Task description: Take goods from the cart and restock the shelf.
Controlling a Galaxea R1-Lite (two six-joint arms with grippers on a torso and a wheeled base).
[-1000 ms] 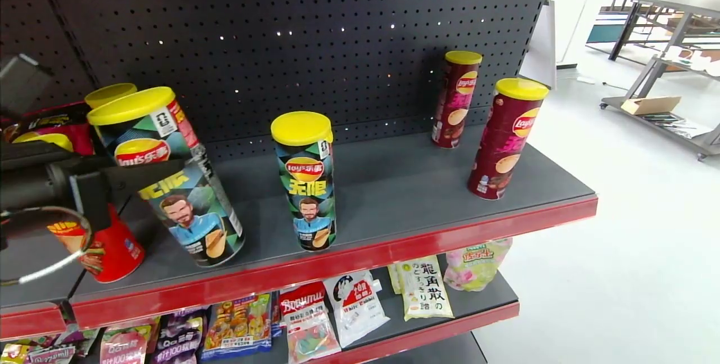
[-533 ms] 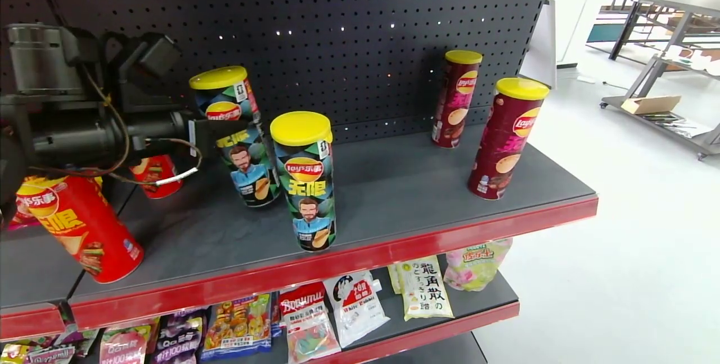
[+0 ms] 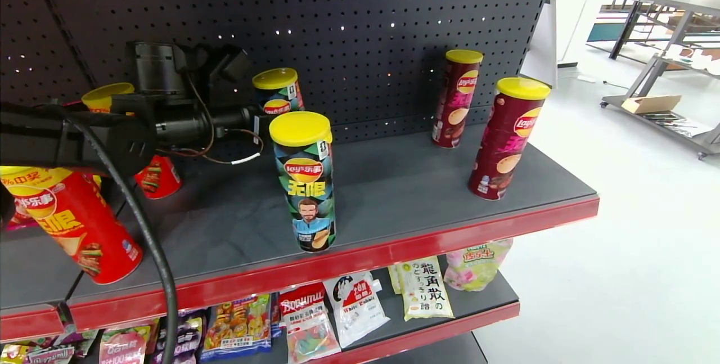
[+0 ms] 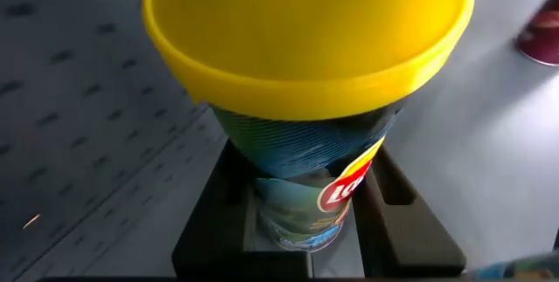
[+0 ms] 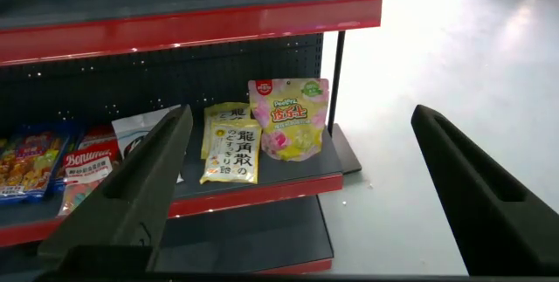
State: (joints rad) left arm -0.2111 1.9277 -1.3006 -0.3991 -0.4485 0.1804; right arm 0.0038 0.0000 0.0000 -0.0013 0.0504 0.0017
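Note:
My left gripper [image 3: 263,122] is shut on a blue-green chip can [image 3: 278,93] with a yellow lid, holding it upright near the pegboard at the back of the shelf [image 3: 394,184]. The can's lower half is hidden behind a matching can [image 3: 305,184] that stands at the shelf's front edge. In the left wrist view the held can [image 4: 306,55] rises between the two black fingers [image 4: 410,221] of the left gripper [image 4: 310,234]. My right gripper [image 5: 310,199] is open and holds nothing, low down facing the lower shelves.
Two maroon cans [image 3: 457,99] [image 3: 509,139] stand at the shelf's right end. Red cans [image 3: 73,229] [image 3: 158,177] stand at the left. Snack bags [image 3: 422,288] fill the lower shelf, also the snack bags [image 5: 288,116] before the right wrist. Open floor lies to the right.
My left arm has carried the blue-green can from the front left of the shelf rightward and deeper, to the back behind the front can.

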